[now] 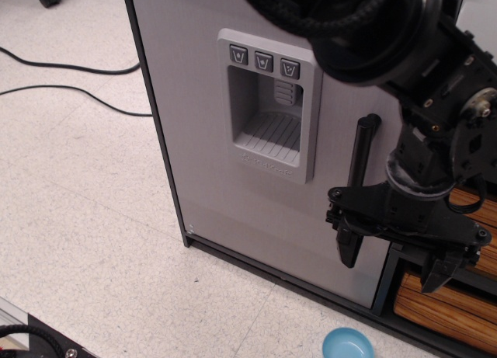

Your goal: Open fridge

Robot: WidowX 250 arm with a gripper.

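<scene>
at the right edge of the fridge (210, 140), low against its matte grey door, the gripper (392, 253) hangs with its two black fingers spread wide and nothing held. one finger (346, 245) lies over the lower end of the black bar handle (361, 152), though i cannot tell whether it touches the bar or only crosses in front; the other finger (439, 274) sits off to the right, in front of the black shelf unit with wood-grain drawers (446, 304). that straddle looks chosen so the handle falls between the fingers before they close. the fridge stands upright on the pale floor (85, 226), door flush with its black frame, so it looks not yet opened. the recessed dispenser panel (268, 106) sits left of the handle, a blue bowl (348, 344) lies below, and cables (70, 78) trail off left
</scene>
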